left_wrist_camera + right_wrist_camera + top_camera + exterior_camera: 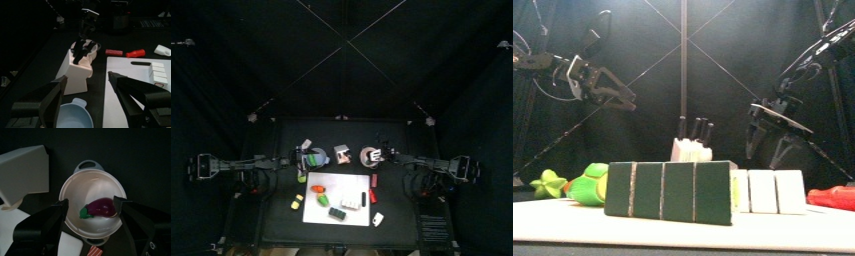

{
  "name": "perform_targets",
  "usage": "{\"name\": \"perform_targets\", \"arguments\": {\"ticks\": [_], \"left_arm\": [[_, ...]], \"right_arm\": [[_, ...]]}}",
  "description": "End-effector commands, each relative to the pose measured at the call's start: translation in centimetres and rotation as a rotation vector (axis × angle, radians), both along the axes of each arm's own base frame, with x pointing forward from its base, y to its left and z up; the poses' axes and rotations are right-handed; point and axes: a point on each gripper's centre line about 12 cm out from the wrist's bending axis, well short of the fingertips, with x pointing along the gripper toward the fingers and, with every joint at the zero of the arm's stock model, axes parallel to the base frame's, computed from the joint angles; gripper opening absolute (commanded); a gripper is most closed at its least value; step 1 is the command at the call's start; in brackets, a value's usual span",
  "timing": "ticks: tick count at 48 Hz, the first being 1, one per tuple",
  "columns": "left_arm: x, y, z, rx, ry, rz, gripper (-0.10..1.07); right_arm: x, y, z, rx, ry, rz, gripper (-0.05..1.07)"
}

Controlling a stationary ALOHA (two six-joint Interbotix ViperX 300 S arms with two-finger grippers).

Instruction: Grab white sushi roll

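Note:
The white sushi roll (767, 190) stands on the white cutting board (338, 183), just right of a dark green roll (667, 190). It shows in the top view (354, 205) and in the left wrist view (159, 74) as a row of white blocks. My left gripper (306, 157) hangs open and empty above the table's back left (607, 92), away from the roll. My right gripper (381, 155) is open and empty over a white bowl (93, 183) that holds a purple eggplant (101, 207).
A white knife block (691, 147) with black handles stands at the back middle between the arms. A pale blue bowl (73, 115) lies below the left gripper. Green toy food (587, 185) lies left of the rolls and a red toy (834, 197) right of them.

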Motion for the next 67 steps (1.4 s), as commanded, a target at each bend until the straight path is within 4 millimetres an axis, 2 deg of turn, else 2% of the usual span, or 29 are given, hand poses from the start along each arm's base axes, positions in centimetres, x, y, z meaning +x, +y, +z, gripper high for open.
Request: {"name": "perform_targets", "arguments": {"ticks": [1, 13, 21, 31, 39, 48, 59, 67], "left_arm": [[0.1, 0.0, 0.3, 0.001, -0.008, -0.001, 0.99], [-0.1, 0.0, 0.0, -0.004, 0.024, 0.005, 0.99], [-0.1, 0.0, -0.2, -0.006, 0.038, 0.006, 0.99], [-0.2, 0.0, -0.1, -0.005, 0.035, 0.006, 0.99], [-0.2, 0.0, 0.0, -0.002, 0.031, 0.005, 0.99], [-0.2, 0.0, 0.0, -0.004, 0.030, 0.006, 0.99], [-0.3, 0.0, 0.0, -0.004, 0.028, 0.007, 0.99], [-0.3, 0.0, 0.0, -0.004, 0.028, 0.007, 0.99]], "right_arm": [[1.1, 0.8, 1.9, -0.027, -0.056, 0.042, 1.00], [3.0, 6.1, 3.6, -0.039, -0.096, 0.230, 1.00], [4.2, 10.9, 4.2, -0.053, -0.104, 0.406, 1.00], [5.8, 15.1, 5.1, -0.115, -0.113, 0.587, 1.00], [7.4, 17.2, 5.3, -0.106, -0.078, 0.618, 1.00], [9.1, 19.0, 4.1, -0.088, 0.080, 0.587, 1.00], [11.1, 22.0, 3.1, -0.157, 0.163, 0.744, 1.00], [12.2, 23.0, 2.6, -0.125, 0.185, 0.781, 1.00]]}}
